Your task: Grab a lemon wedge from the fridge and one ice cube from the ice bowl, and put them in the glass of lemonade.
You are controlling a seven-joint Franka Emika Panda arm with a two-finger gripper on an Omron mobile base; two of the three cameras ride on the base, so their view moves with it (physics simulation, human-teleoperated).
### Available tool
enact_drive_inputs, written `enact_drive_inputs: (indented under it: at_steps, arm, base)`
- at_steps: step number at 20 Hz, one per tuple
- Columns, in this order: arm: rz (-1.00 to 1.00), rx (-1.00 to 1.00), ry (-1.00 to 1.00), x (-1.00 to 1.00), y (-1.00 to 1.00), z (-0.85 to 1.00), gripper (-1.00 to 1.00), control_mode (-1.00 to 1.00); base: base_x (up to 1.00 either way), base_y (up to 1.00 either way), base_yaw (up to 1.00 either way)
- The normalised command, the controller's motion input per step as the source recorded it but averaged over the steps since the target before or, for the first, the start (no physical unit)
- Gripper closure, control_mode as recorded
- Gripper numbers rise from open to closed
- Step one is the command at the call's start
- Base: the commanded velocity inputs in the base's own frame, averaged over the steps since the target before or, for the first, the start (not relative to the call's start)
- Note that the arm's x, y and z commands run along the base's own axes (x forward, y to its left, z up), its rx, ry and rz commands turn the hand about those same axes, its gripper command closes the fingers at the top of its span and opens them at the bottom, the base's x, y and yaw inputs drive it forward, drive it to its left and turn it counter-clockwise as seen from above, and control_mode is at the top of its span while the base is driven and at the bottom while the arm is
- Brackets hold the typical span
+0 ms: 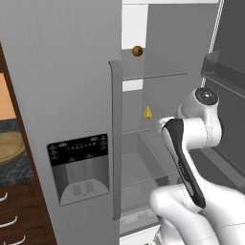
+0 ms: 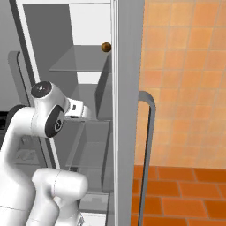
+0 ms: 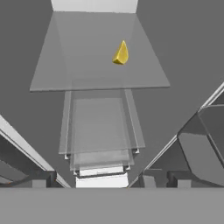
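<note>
**One lemon wedge sitting on a fridge shelf, my gripper spread wide and empty**

One lemon wedge [image 3: 121, 54] is sitting on a glass shelf [image 3: 78, 74] inside the fridge [image 1: 62, 95], point up, toward the front of the shelf and a little to one side of its middle. I am looking along my hand at it, and nothing is lying beside it on that shelf. From the left base view the same wedge [image 1: 148, 112] is showing just beyond my arm [image 1: 191, 139], on the middle shelf.

One small brown ball [image 1: 137, 50] is resting on the shelf above, toward its back, well apart from the wedge. I am counting two glass shelves stacked here, with clear drawers below them.

My gripper [image 3: 102, 180] is standing fully spread, holding nothing, its two dark tips sitting low in the hand view, short of the wedge and not touching it.

The fridge's right door [image 1: 225, 72] is standing open; the left door, with its one black dispenser panel [image 1: 79, 167] and long handle [image 1: 116, 139], is staying shut. Left of the fridge, one wooden bowl [image 1: 9, 146] is sitting on the dark counter [image 1: 14, 170].
</note>
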Motion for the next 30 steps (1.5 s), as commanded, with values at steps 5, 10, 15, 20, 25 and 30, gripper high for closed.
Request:
enact_drive_inputs:
  at_steps: [5, 10, 15, 20, 25, 30]
  arm:
    - [-0.05, 0.03, -0.01, 0.5, -0.02, -0.28, -1.0, -1.0]
    - [-0.05, 0.04, -0.03, 0.46, 0.0, -0.27, -1.0, -1.0]
    - [-0.01, 0.05, 0.0, 0.48, -0.01, -0.09, -1.0, -1.0]
    - [0.0, 0.0, 0.0, 0.42, -0.01, -0.1, -1.0, -1.0]
    - [0.0, 0.0, 0.0, 0.41, -0.1, -0.09, -1.0, -1.0]
    - [0.0, 0.0, 0.0, 0.42, -0.06, -0.2, -1.0, -1.0]
  base:
    - [0.0, 0.0, 0.0]
    - [0.0, 0.0, 0.0]
    - [0.0, 0.0, 0.0]
    - [0.0, 0.0, 0.0]
    - [0.0, 0.0, 0.0]
    - [0.0, 0.0, 0.0]
